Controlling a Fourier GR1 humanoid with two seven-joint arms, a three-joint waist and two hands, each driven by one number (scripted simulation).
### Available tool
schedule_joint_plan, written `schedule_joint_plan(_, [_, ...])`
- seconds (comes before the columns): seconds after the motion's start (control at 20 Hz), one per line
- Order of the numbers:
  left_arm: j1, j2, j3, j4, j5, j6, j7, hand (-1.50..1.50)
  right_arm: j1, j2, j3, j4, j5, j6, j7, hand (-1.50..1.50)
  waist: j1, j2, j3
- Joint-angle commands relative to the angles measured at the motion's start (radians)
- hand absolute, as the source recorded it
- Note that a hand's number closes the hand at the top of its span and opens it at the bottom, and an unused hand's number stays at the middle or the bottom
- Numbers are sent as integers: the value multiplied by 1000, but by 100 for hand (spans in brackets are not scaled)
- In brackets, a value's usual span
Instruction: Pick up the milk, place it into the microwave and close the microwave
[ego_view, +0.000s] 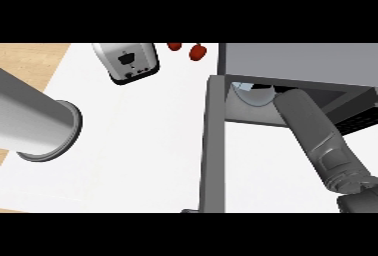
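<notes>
Notes right hand (275, 89) inside the open microwave (295, 57), mostly hidden under its roof; cannot tell grip. Cannot confirm milk: only a pale shape (249, 94) beside that hand

The microwave (310, 62) hides the right hand beyond its forearm (314, 130); the left hand lies outside the view.

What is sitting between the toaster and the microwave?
Two small red things lie on the white counter between the toaster and the microwave, as the head view shows.
</notes>
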Motion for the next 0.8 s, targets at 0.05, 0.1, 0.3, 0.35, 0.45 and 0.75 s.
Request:
schedule_joint_plan(0.05, [-11, -20, -30, 19, -30, -13, -8, -150, -21, -54, 16, 66, 41, -67, 14, 150, 16, 5, -6])
schedule_joint_plan(0.1, [-22, -12, -21, 6, -33, -1, -10, -150, -47, -48, -3, 81, 27, -94, 67, 150, 19, 0, -6])
schedule_joint_plan(0.3, [-22, 12, -12, 25, -35, -15, -9, -150, -2, -123, 26, 189, 74, -259, 217, -150, 22, 11, -12])
schedule_joint_plan(0.35, [-34, 8, -20, 12, -59, -9, -13, -150, -1, -128, 37, 190, 86, -289, 260, -150, 23, 17, -11])
schedule_joint_plan(0.45, [-56, 37, -3, 38, -67, -5, -16, -150, -34, -79, 52, 168, 96, -269, 201, -150, 30, 7, -6])
schedule_joint_plan(0.75, [-57, 9, -33, 87, -113, -40, -48, -150, -36, -79, 39, 98, 81, -116, 65, -150, 21, 9, -5])
